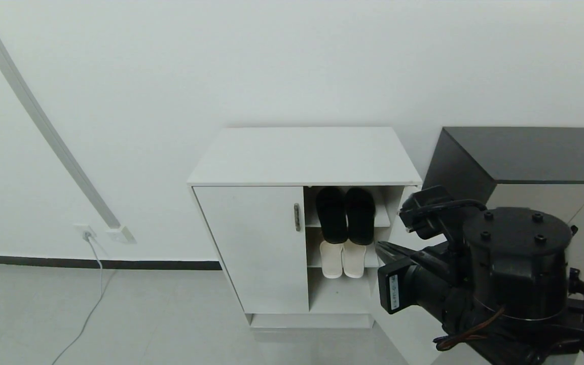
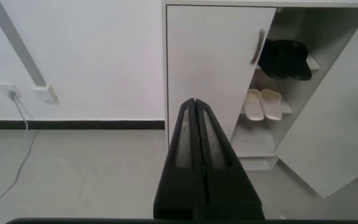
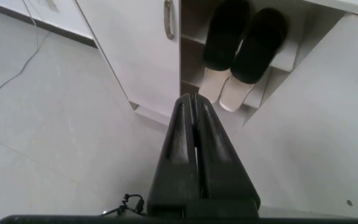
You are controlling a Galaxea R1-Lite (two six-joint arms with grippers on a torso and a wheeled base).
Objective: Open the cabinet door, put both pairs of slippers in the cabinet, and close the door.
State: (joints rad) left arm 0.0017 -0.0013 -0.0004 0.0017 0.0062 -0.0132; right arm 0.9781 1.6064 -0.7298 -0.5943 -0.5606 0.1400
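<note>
Cabinet door (image 2: 337,124) stands open; inside, black slippers (image 1: 345,215) sit above white slippers (image 1: 342,259), seemingly overhanging them. My left pincer (image 2: 194,102) and right pincer (image 3: 196,98) are pressed together, empty.

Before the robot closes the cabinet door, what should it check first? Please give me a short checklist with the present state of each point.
1. Black slippers inside the cabinet: ok.
2. White slippers inside, below the black ones: ok.
3. Slippers clear of the door's swing: cannot tell; the black ones overhang their shelf.
4. Left door shut: ok.
5. Right door shut: not ok, it stands open.
6. Left gripper and right gripper empty: ok, both shut on nothing.
</note>
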